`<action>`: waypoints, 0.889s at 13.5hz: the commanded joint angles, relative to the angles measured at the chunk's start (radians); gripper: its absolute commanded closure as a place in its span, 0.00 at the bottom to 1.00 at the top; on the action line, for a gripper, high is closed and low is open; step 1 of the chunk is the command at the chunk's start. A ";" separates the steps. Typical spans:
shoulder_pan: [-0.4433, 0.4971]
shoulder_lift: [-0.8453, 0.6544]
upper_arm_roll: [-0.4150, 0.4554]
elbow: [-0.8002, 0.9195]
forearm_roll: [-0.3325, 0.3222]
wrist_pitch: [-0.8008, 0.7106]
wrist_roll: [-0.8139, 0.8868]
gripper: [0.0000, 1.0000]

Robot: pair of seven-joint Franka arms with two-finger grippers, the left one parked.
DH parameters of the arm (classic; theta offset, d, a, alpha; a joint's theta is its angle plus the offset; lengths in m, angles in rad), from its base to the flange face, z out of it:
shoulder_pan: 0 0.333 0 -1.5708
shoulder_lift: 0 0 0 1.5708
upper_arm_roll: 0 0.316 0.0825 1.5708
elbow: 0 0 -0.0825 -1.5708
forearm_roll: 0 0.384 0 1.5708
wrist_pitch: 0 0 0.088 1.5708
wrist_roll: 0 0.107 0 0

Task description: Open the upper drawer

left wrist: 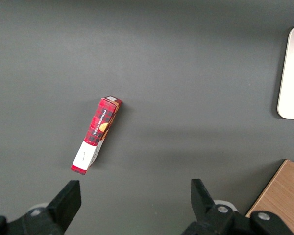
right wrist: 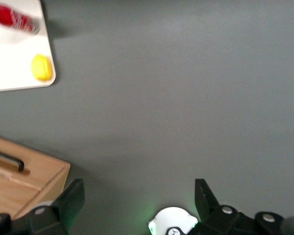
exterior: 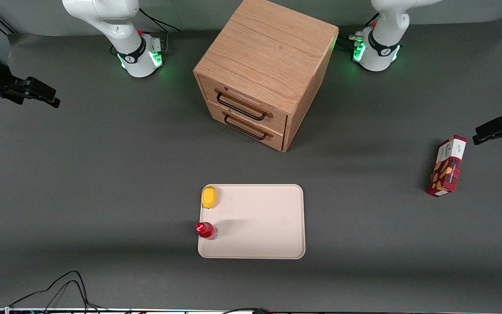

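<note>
The oak cabinet (exterior: 268,48) stands in the middle of the table. Its upper drawer (exterior: 251,99) has a light wood front and a long black wire handle (exterior: 240,107), and it sits flush and shut. The matching bottom drawer (exterior: 255,125) below it is shut too. My gripper (exterior: 44,93) hangs above the table toward the working arm's end, well apart from the cabinet, open and empty. In the right wrist view the gripper (right wrist: 139,191) has its fingers (right wrist: 73,196) spread wide, and a cabinet corner (right wrist: 34,178) with part of a black handle (right wrist: 7,160) shows.
A cream tray (exterior: 268,222) lies nearer the front camera than the cabinet, with a yellow lemon-like object (exterior: 209,197) and a red bottle (exterior: 206,230) on it. A red snack box (exterior: 447,166) stands toward the parked arm's end. Cables (exterior: 59,288) lie at the front edge.
</note>
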 commanded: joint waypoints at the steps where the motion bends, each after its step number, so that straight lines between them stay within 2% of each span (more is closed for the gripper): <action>1: 0.004 0.016 0.025 0.024 0.078 -0.062 -0.048 0.00; 3: 0.004 0.021 0.064 0.024 0.099 -0.062 -0.050 0.00; 5: -0.002 0.030 0.144 0.030 0.177 -0.062 -0.064 0.00; 7: 0.004 0.040 0.175 0.021 0.232 -0.061 -0.085 0.00; 10: 0.002 0.082 0.290 0.025 0.240 -0.035 -0.177 0.00; 12: 0.002 0.103 0.328 0.019 0.240 0.000 -0.260 0.00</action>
